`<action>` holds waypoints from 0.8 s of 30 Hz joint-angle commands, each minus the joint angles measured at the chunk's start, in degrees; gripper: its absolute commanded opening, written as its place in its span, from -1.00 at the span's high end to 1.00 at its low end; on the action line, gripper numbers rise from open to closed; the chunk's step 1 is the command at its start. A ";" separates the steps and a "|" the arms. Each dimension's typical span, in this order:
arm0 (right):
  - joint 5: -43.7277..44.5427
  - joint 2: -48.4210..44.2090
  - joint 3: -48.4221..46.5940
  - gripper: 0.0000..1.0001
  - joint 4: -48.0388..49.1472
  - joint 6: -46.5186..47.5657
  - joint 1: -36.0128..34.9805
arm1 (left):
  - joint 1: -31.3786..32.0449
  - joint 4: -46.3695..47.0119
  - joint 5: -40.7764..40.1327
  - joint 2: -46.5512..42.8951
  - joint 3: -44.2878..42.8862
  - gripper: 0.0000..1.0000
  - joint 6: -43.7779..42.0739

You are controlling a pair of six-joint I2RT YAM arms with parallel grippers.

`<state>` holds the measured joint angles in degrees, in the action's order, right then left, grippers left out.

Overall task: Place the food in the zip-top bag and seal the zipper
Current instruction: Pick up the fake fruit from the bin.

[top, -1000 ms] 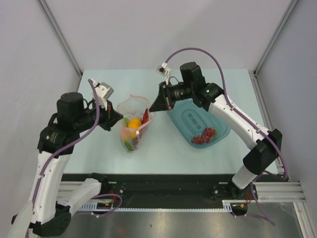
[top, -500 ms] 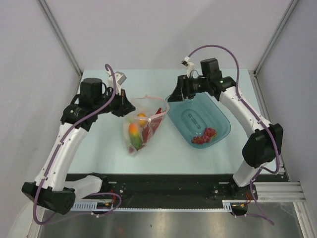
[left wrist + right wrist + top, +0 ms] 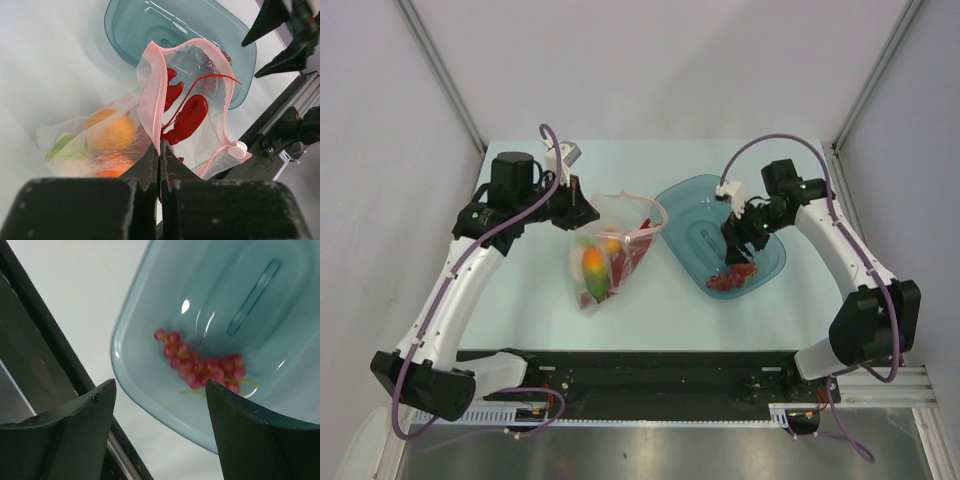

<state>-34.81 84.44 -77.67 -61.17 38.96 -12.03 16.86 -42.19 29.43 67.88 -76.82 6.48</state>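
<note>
Pinches the zipper (image 3: 151,95) of the zip-top bag (image 3: 200,65) in the left gripper (image 3: 160,150), right gripper (image 3: 159,385) spread wide over the dark red clump (image 3: 200,365) in the bowl (image 3: 240,285).

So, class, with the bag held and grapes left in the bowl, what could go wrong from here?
The left tool pinches just one spot of the zip-top bag's floppy mouth; it could slip or sag shut.
The open right tool hangs over the grape clump close to the blue bowl's wall; it may shove the bowl.
The lobster lies near the mouth and could fall out or foul the zipper.
</note>
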 commanded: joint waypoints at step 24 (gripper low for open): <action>18.37 19.09 8.76 -0.29 8.77 36.28 -13.72 | -0.16 2.12 -0.25 0.50 -0.53 1.00 -1.56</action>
<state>-17.23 102.65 -70.08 -55.11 74.15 -24.05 16.86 -42.00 29.67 68.99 -76.82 6.35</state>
